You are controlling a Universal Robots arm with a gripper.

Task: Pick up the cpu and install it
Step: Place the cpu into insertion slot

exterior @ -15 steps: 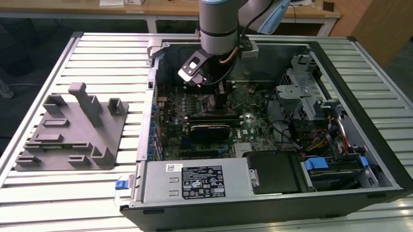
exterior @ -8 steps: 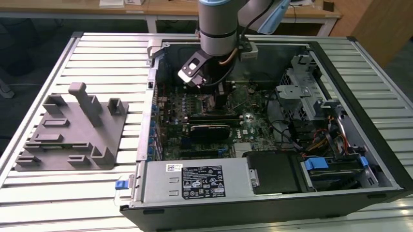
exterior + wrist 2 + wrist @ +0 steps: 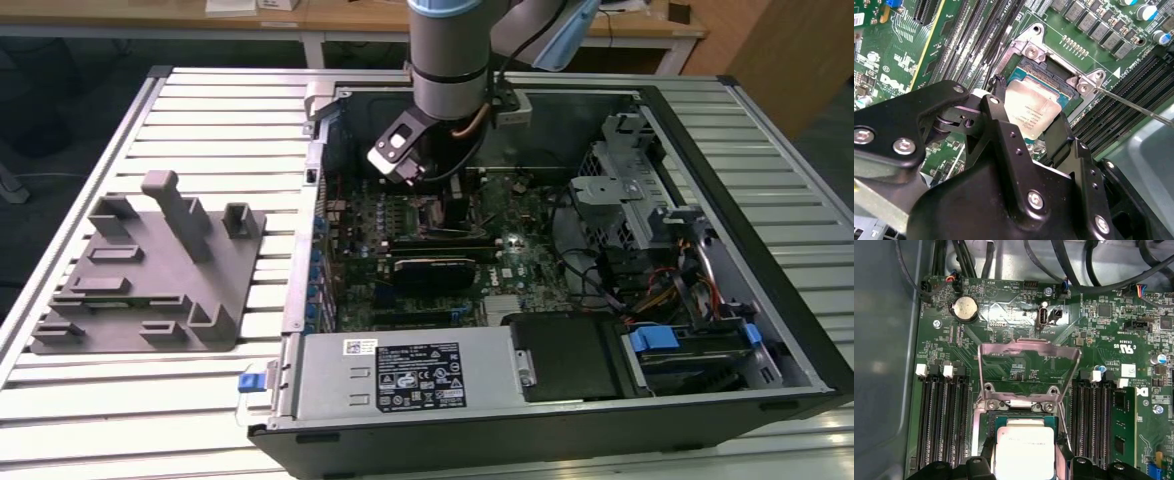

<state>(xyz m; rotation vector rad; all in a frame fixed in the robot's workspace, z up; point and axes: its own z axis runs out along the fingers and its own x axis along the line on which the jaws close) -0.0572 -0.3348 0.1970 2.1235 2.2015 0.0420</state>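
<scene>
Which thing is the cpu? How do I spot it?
Look inside the open computer case, at the green motherboard. At its socket with the raised metal lid, between the black fingers of the gripper, is the cpu: a flat silvery square, while the memory slots beside it are long and black.
</scene>
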